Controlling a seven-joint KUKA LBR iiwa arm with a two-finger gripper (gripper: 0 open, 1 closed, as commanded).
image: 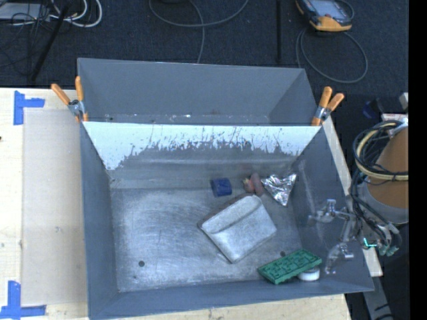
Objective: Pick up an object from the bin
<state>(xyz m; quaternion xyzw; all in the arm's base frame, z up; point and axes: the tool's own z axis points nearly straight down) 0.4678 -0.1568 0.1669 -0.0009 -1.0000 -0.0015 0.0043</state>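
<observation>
green studded plate (289, 267) lies just beside the hand (331, 233), toward the near rim; the hand's fingers are spread, nothing between them; crumpled foil (280, 187) sits farther off.

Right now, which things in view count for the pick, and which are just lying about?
For the job:
- gripper, by the bin's right wall
- green board, nearest to it
- white disc
- grey pouch
- crumpled foil
- blue block
- brown lump

Lying about, on the dark floor behind the bin:
- orange-and-grey handset
- cables
</observation>
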